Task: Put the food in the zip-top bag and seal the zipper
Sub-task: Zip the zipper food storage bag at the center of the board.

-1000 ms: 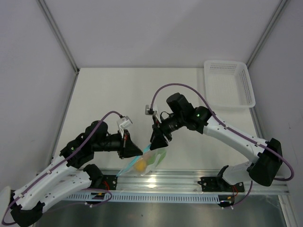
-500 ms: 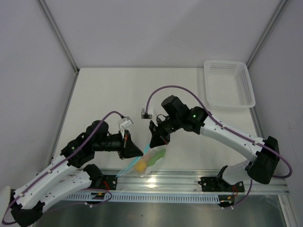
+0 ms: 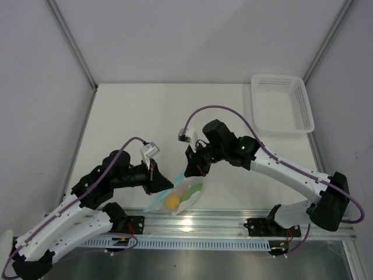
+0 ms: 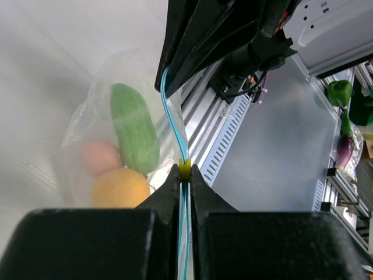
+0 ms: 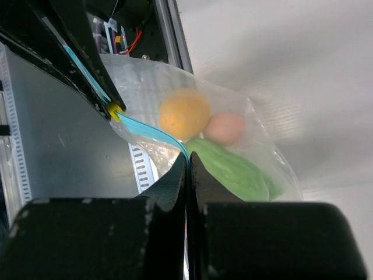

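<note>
Food (image 3: pixel 173 201) sat inside the clear bag (image 4: pixel 81 111): three pieces, one round orange piece (image 4: pixel 119 188), one pale pink piece (image 4: pixel 100 156) touching it, and one long green piece (image 4: pixel 135 128) beside them. The bag was crinkly and see-through, at the near edge of the table (image 3: pixel 134 116) between the two arms. One teal zipper (image 4: pixel 173 125) ran along its mouth, carrying a small yellow slider (image 4: pixel 184 169). The left gripper (image 4: pixel 184 178) was pinched tight on the zipper at the slider; the right gripper (image 5: pixel 187 163) was pinched tight on it farther along. One white basket (image 3: pixel 278 77) stood in the far right corner.
</note>
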`<state>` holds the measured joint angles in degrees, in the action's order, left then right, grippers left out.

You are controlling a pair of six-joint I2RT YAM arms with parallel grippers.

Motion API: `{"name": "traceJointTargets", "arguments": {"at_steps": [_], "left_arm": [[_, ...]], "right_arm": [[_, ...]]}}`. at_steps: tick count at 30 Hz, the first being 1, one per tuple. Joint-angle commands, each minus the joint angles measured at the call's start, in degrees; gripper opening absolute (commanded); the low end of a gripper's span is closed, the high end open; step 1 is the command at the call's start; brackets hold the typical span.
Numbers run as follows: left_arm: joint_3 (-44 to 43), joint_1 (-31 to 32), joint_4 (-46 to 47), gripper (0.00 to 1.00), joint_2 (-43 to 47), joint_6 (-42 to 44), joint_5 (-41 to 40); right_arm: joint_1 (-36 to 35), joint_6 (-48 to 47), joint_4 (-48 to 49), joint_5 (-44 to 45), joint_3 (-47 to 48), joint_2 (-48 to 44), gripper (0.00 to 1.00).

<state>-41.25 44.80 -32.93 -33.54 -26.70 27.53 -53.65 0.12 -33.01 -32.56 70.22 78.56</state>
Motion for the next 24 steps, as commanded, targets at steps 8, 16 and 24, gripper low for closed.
{"name": "traceJointTargets", "arguments": {"at_steps": [8, 16, 24], "left_arm": [[-1.6, -0.1, -4.3, 0.05, 4.6, -0.1, -3.0], [-1.8, -0.1, -6.3, 0.06, 7.3, -1.0, -4.3], [-2.0, -0.1, -7.1, 0.05, 7.9, -1.2, -4.6]], "right_arm": [[5.2, 9.1, 8.6, 10.4, -7.8, -6.6, 0.00], [6.5, 16.0, 9.8, 14.4, -10.7, -9.0, 0.00], [7.3, 19.6, 7.7, 18.8, -12.2, -10.0, 0.00]]}}
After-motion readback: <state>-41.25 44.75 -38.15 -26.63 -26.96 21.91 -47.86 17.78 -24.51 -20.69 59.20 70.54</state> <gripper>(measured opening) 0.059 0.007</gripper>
